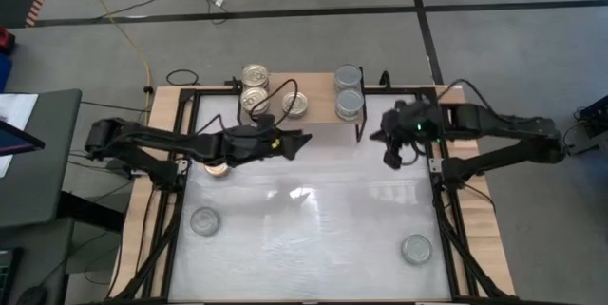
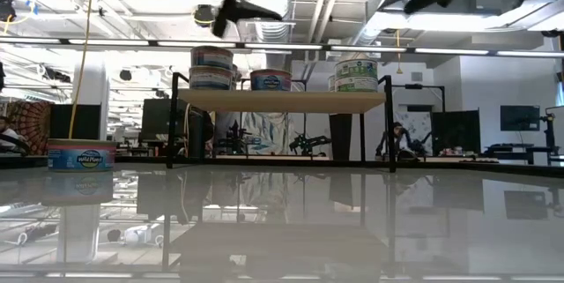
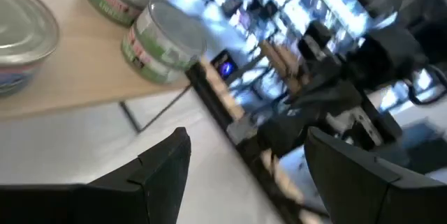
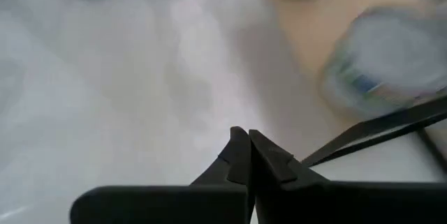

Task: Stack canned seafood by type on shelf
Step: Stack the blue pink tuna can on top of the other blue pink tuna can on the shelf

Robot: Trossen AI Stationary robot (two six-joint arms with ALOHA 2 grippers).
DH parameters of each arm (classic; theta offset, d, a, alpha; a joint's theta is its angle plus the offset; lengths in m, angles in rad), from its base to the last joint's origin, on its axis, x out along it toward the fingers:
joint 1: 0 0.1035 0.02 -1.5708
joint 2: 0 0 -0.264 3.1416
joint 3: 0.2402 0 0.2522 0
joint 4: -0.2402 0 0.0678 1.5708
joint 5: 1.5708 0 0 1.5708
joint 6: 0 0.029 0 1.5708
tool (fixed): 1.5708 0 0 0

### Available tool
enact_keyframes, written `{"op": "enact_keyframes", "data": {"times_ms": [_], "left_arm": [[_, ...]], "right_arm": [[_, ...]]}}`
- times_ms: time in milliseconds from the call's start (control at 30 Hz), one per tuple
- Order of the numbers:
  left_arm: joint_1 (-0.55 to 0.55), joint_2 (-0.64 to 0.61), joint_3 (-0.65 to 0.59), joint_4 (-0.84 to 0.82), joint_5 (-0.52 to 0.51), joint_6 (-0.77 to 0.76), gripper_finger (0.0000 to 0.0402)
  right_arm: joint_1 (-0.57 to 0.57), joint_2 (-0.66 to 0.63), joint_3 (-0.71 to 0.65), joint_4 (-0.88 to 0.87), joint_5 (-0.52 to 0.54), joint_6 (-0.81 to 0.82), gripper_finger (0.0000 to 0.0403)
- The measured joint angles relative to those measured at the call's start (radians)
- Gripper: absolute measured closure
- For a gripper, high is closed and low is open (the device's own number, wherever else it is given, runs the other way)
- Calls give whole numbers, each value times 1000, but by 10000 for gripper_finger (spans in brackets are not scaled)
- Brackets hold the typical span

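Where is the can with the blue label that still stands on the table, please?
In the low view, the blue-label can stands on the white table, left of the shelf. In the high view it shows partly under the left arm.

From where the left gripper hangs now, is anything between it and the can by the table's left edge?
Nothing visible blocks it. The left gripper hangs open and empty in front of the shelf. The nearest loose can sits partly under that arm, near the table's left edge; reaching it means pulling back, with bare tabletop between.
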State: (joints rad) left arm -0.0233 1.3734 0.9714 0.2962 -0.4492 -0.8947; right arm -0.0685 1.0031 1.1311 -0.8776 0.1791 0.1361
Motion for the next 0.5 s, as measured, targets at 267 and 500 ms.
{"op": "enact_keyframes", "data": {"times_ms": [267, 500], "left_arm": [[-89, -211, 0, -550, -112, -196, 133], [-134, -326, 0, -1018, -58, -357, 133]], "right_arm": [[215, -37, -222, 77, 1, 236, 378], [362, 7, -341, 298, 4, 359, 377]]}}
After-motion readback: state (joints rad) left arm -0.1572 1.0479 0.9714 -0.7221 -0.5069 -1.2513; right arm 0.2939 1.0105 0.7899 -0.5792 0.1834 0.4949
